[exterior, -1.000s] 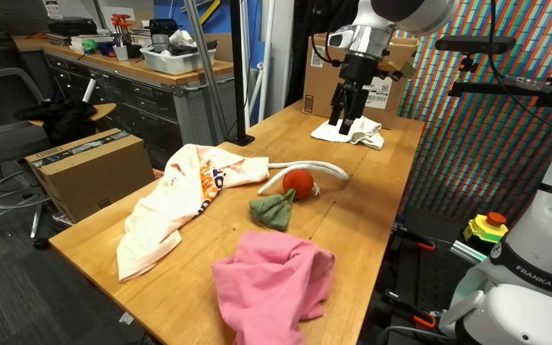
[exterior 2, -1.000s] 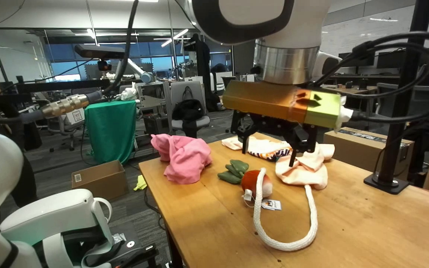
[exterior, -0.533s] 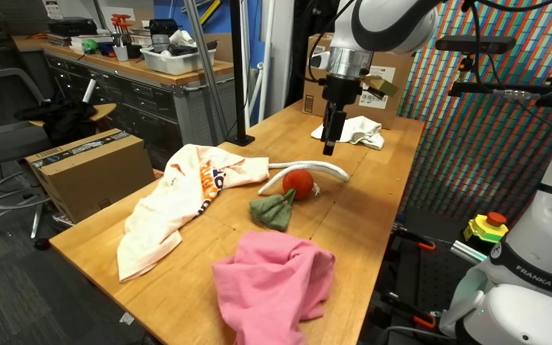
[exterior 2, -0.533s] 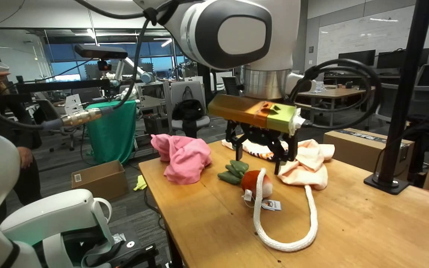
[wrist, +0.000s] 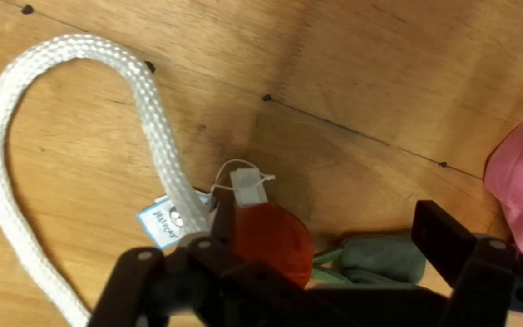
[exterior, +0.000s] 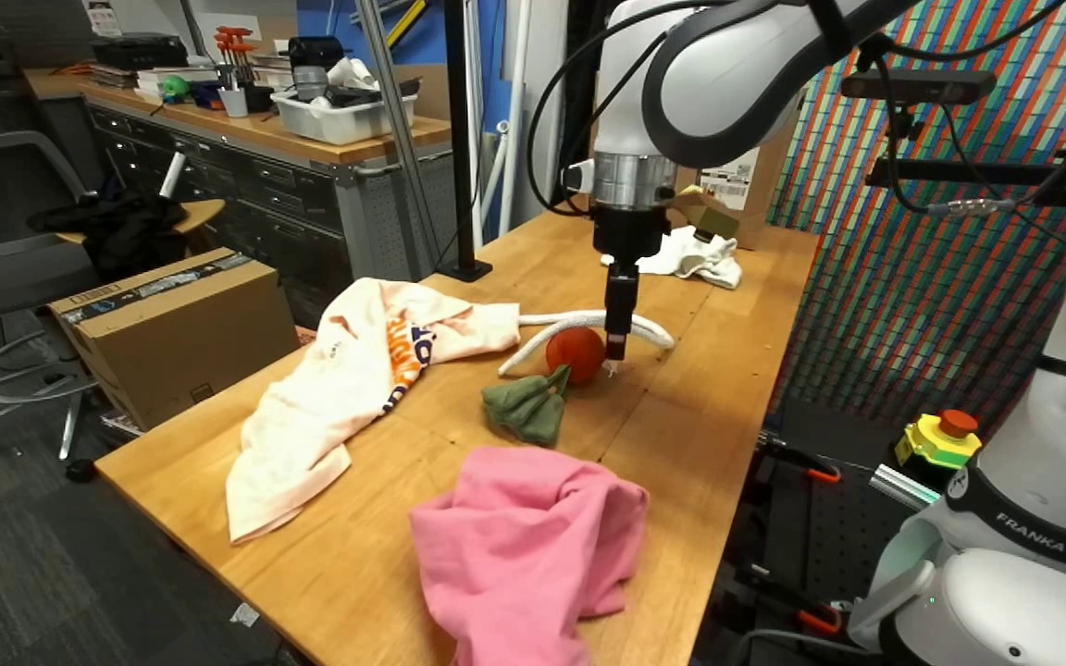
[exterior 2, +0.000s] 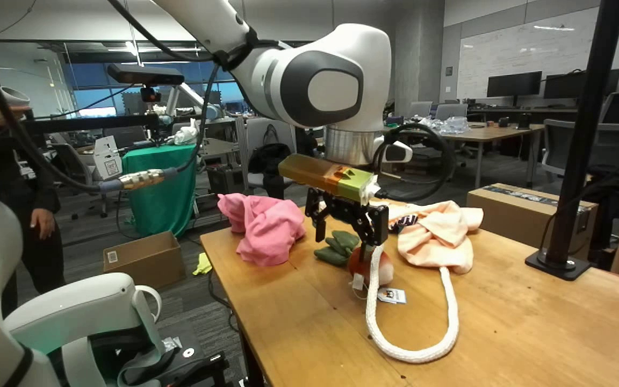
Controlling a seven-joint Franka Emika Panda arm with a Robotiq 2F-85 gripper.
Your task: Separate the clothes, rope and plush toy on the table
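The plush toy has a round red-orange body point(exterior: 575, 355) and green leaves point(exterior: 526, 407); its body also shows in the wrist view point(wrist: 275, 245), with white tags. My gripper point(exterior 2: 343, 244) is open and low over the toy, one finger beside the red body, the other beyond the leaves; contact cannot be told. The white rope point(exterior 2: 411, 356) loops on the table; one end runs against the toy, the other meets the peach shirt point(exterior: 329, 398). A pink cloth point(exterior: 524, 546) lies crumpled near the table end. A white cloth point(exterior: 695, 254) lies farther back, partly hidden by the arm.
The wooden table point(exterior: 385, 518) carries everything. A black post point(exterior 2: 567, 161) stands at its edge beyond the shirt. A large cardboard box point(exterior: 755, 185) stands behind the white cloth. An open box point(exterior 2: 143, 263) is on the floor.
My gripper has come down and across, away from the white cloth and the shirt side, to the plush toy, staying open. The toy, rope and clothes have not visibly moved.
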